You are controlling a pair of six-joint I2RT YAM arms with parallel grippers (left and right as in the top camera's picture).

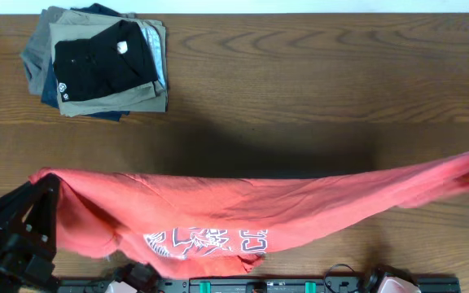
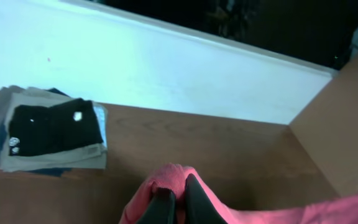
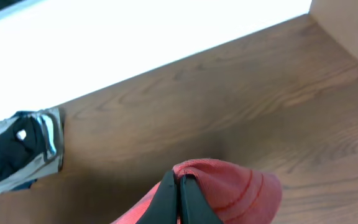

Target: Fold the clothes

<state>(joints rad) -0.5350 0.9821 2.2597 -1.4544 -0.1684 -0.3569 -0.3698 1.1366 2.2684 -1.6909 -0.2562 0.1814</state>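
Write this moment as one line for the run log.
left gripper: shut on T-shirt | right gripper: shut on T-shirt | T-shirt: stretched between both grippers, above table | folded pile: far left, apart

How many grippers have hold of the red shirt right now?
2. The left gripper is shut on one bunched end of the red shirt; the right gripper is shut on the opposite end. The shirt hangs stretched between them.

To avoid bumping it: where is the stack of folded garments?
In the overhead view the stack of folded garments sits in the far left corner of the table, apart from the red T-shirt stretched along the near side.
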